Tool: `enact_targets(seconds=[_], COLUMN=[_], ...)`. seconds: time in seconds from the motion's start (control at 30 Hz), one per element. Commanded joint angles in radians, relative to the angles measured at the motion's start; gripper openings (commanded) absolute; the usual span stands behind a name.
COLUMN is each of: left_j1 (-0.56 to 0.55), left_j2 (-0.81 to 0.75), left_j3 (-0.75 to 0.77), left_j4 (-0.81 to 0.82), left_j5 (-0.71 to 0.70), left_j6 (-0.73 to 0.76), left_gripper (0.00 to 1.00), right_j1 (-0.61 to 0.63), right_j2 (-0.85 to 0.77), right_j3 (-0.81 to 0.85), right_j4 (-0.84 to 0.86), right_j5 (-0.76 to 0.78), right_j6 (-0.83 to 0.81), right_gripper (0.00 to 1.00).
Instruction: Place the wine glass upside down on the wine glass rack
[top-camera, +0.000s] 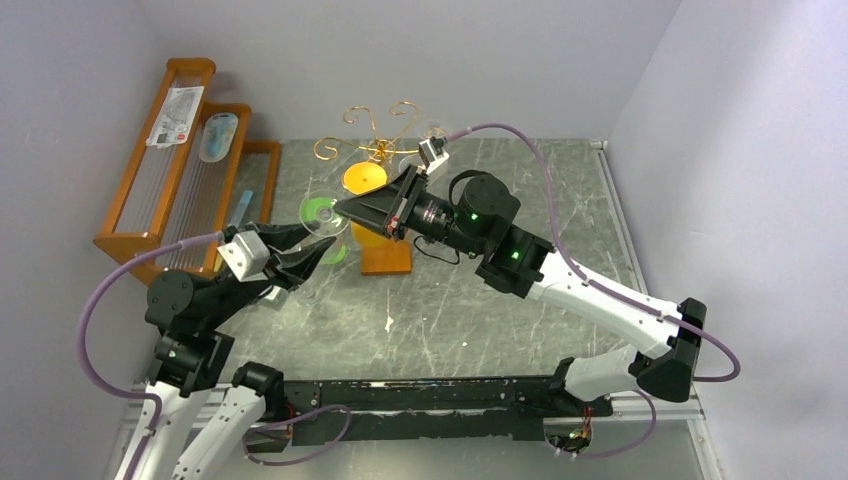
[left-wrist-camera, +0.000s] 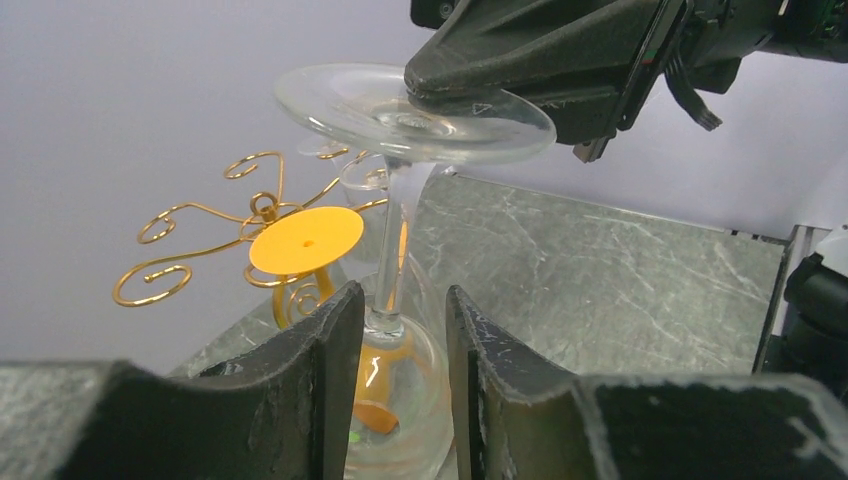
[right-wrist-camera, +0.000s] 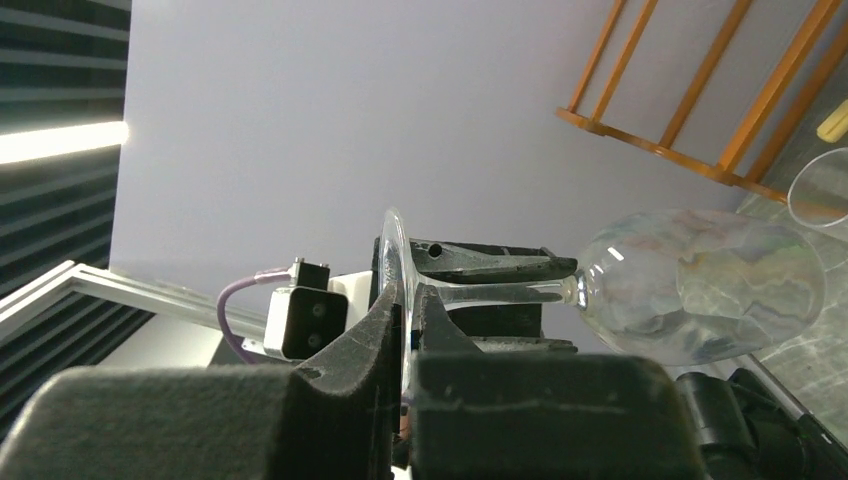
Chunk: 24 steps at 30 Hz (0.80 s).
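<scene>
Heads up on where you're at: the wine glass (left-wrist-camera: 390, 250) is upside down, foot at 12 o'clock and bowl at 6 in your left wrist cam. It isn't on the wine glass rack (top-camera: 388, 262) yet. From the top cam it sits off the rack's base at roughly 9 o'clock, right between your two claws.

Your right gripper (right-wrist-camera: 408, 300) is pressed together on the rim of the glass's clear foot. You can see the thin disc edge sandwiched between the pads in the right wrist cam, with the stem running off toward 3 o'clock to the bowl. In the top view that arm reaches in from the glass's 3 o'clock side.

Your left gripper (left-wrist-camera: 402, 300) is spread, with a finger on each side of the stem just above the bowl. There's a sliver of daylight on both sides, so it isn't pinching anything. It comes in from about 7 o'clock in the top view.

The rack itself is near 12 o'clock on the marbled table (top-camera: 500, 200), gold curls up top. An orange glass (left-wrist-camera: 305, 240) is hanging on it foot-up. The stepped wooden shelf (top-camera: 150, 245) is over at 10 o'clock against the wall.
</scene>
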Motion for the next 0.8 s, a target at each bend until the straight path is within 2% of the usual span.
enact_targets(seconds=[0.0, 0.17, 0.47, 0.7, 0.77], left_j1=[-0.002, -0.002, -0.001, -0.002, -0.002], left_j2=[0.038, 0.086, 0.126, 0.133, 0.138], left_j3=[0.028, 0.06, 0.065, 0.065, 0.058], left_j4=[-0.049, -0.081, -0.088, -0.117, -0.121], left_j5=[0.026, 0.022, 0.048, 0.069, 0.067], left_j6=[0.087, 0.151, 0.171, 0.179, 0.187], left_gripper=[0.4, 0.34, 0.17, 0.18, 0.16], right_j1=[-0.017, -0.018, -0.023, -0.036, -0.038], right_j2=[-0.008, -0.002, 0.002, 0.007, 0.008], right_j3=[0.008, 0.011, 0.012, 0.013, 0.012], right_j4=[0.136, 0.134, 0.139, 0.141, 0.142], right_j5=[-0.059, -0.081, -0.104, -0.115, -0.116], right_j6=[0.067, 0.069, 0.069, 0.075, 0.076], right_gripper=[0.0, 0.0, 0.0, 0.0, 0.0])
